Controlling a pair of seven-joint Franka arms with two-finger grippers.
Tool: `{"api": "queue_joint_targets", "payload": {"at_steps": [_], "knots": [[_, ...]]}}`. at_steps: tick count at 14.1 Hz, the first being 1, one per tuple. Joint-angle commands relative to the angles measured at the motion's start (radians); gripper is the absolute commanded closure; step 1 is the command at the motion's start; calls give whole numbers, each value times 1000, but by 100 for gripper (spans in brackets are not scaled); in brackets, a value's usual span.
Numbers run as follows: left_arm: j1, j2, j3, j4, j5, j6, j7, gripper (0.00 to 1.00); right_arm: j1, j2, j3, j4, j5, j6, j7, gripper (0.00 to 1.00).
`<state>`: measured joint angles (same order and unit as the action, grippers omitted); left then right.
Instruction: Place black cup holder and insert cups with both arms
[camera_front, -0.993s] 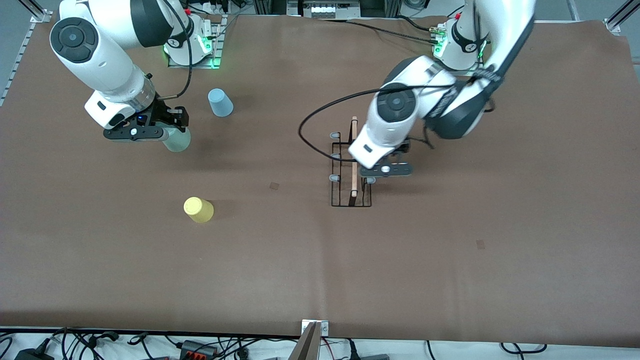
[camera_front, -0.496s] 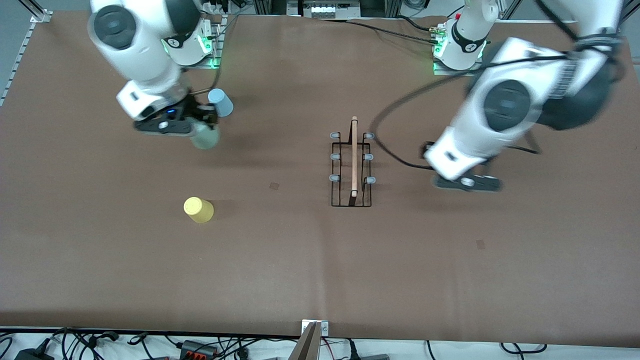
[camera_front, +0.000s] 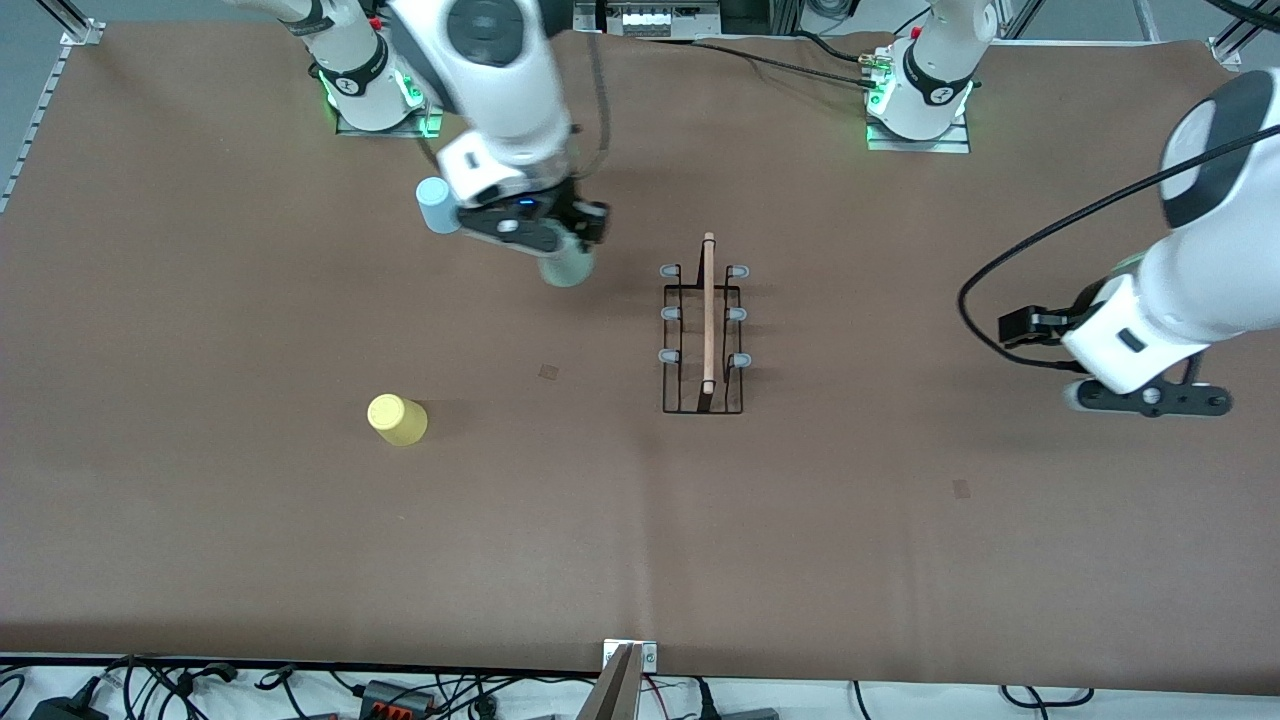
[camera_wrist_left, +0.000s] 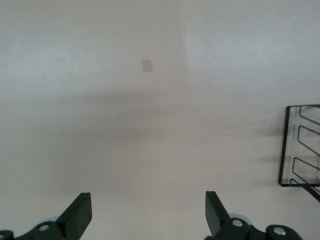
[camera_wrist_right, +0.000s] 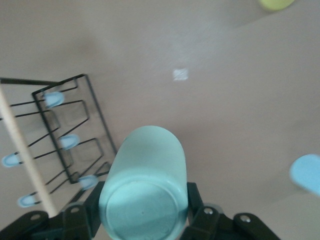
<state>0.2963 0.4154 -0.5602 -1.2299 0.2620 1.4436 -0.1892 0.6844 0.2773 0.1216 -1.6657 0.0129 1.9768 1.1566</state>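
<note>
The black cup holder (camera_front: 703, 340) stands mid-table with its wooden rod (camera_front: 708, 312) along the top and no cups on its pegs. My right gripper (camera_front: 560, 248) is shut on the mint green cup (camera_front: 566, 268) above the table beside the holder. In the right wrist view the mint cup (camera_wrist_right: 147, 185) sits between the fingers (camera_wrist_right: 196, 197), with the holder (camera_wrist_right: 70, 125) close by. The blue cup (camera_front: 433, 205) stands partly hidden by the right arm. Nearer the camera stands the yellow cup (camera_front: 396, 419). My left gripper (camera_front: 1148, 398) hangs open and empty toward the left arm's end (camera_wrist_left: 148, 217).
Two small tape marks (camera_front: 548, 371) (camera_front: 961, 488) lie on the brown table. The arm bases (camera_front: 915, 95) stand along the table's edge farthest from the camera. Cables and a bracket (camera_front: 628, 660) line the nearest edge. A corner of the holder (camera_wrist_left: 300, 145) shows in the left wrist view.
The right arm has carried the mint cup from the right arm's end of the table to just beside the holder. The left arm has drawn away from the holder toward its own end.
</note>
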Motion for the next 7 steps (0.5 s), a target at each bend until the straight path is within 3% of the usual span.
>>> {"api": "queue_joint_targets", "payload": {"at_steps": [1,7], "knots": [[9,32,-6,76,5,-28,13,0,56,86,4,79,9,48,109,80],[15,26,-7,73,11,-32,4,0,95,157,39,90,-2,100,196,80]]}}
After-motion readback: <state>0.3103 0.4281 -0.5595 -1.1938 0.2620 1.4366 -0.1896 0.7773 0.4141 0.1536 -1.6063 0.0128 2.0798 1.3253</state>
